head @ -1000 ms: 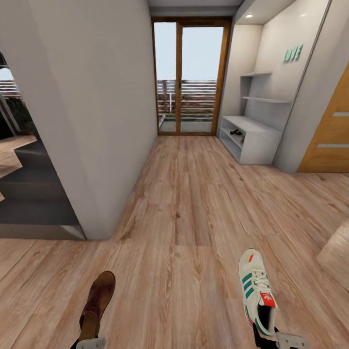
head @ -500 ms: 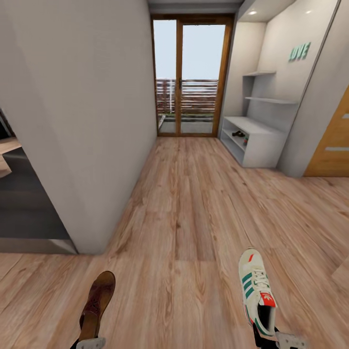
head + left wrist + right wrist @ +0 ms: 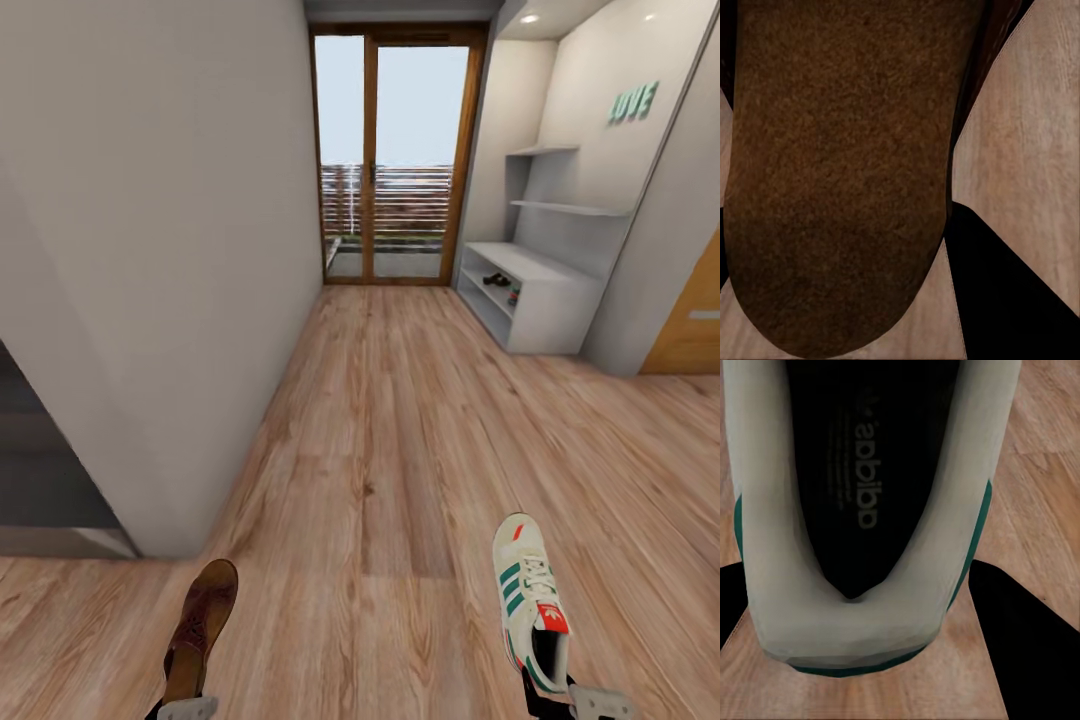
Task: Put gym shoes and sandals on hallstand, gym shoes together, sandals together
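In the head view, a brown sandal (image 3: 201,632) is held at the left gripper (image 3: 186,708) and a gym shoe (image 3: 531,603) at the right gripper (image 3: 585,703) above the corridor floor (image 3: 390,440), the hallstand (image 3: 535,290) being well ahead at right, while in the wrist views each shoe is seen clamped between dark fingers (image 3: 1039,652).

1. The corridor floor (image 3: 400,420) was wood-grain plank, light brown with a faint sheen.
2. The sandal (image 3: 200,630) at lower left looked like matt, grainy brown leather.
3. The gym shoe (image 3: 530,600) at lower right had smooth off-white uppers and a dark matt insole.
4. The hallstand (image 3: 540,300) at upper right was smooth, matt pale grey.
5. The door (image 3: 400,150) at top centre had a wooden frame and glass panes.
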